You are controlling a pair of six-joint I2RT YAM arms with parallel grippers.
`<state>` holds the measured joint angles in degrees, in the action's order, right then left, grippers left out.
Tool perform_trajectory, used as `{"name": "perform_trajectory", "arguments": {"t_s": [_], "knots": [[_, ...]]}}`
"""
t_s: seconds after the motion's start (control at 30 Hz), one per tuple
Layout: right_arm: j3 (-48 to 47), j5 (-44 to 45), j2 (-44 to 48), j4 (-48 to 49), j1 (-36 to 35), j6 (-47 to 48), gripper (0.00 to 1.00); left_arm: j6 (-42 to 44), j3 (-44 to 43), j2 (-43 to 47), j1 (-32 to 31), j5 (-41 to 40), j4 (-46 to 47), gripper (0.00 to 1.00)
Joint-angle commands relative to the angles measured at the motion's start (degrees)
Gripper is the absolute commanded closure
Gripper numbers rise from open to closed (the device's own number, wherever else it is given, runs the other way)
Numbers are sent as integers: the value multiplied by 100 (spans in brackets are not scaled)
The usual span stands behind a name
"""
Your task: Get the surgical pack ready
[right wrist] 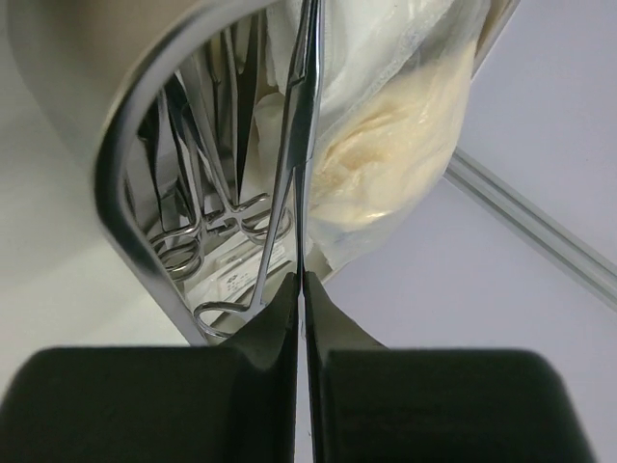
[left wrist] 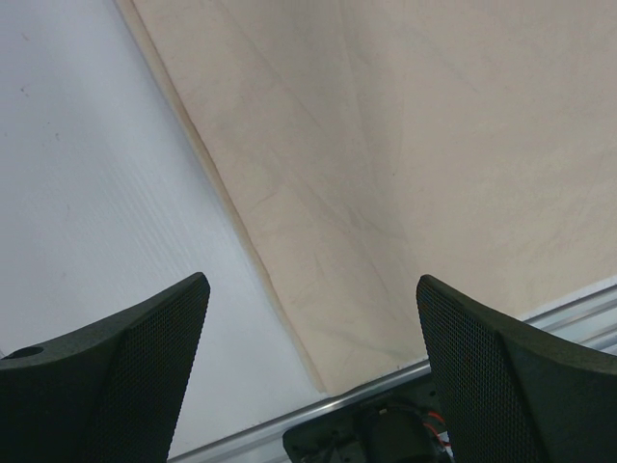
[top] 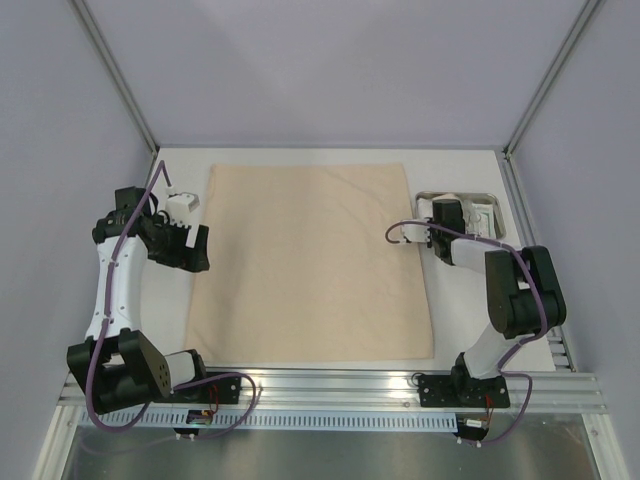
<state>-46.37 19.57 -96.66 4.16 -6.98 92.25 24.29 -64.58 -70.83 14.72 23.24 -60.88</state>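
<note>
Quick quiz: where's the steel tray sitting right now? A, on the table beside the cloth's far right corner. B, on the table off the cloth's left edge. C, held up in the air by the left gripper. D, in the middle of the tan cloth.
A: the top view shows the tray on the white table just past the cloth's far right corner, with the right gripper over it.

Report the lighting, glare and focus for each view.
Top external: even, soft light, cloth sharp, barely any shadow. Left wrist: cloth creases crisp, open left pincer dark at the bottom. Right wrist: bright glare on the tray rim; the clamp in the shut right pincer is sharp, the packet behind washed out.
</note>
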Motion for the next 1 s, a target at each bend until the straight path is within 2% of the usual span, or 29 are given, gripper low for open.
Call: {"name": "perform_trajectory", "arguments": {"t_s": [0.0, 0.43, 0.53, 0.77, 0.97], "knots": [[128, -304, 262, 269, 144, 197, 99, -21, -205, 87, 5, 31, 94, 3], [137, -445, 42, 410, 153, 408, 99, -39, -266, 95, 13, -13, 68, 3], [137, -463, 7, 445, 153, 373, 94, -21, -292, 95, 13, -22, 50, 3], [119, -428, 86, 498, 153, 206, 66, -39, -310, 104, 22, -57, 41, 3], [-240, -358, 490, 225, 153, -461, 61, -30, -354, 139, 13, -31, -11, 3]]}}
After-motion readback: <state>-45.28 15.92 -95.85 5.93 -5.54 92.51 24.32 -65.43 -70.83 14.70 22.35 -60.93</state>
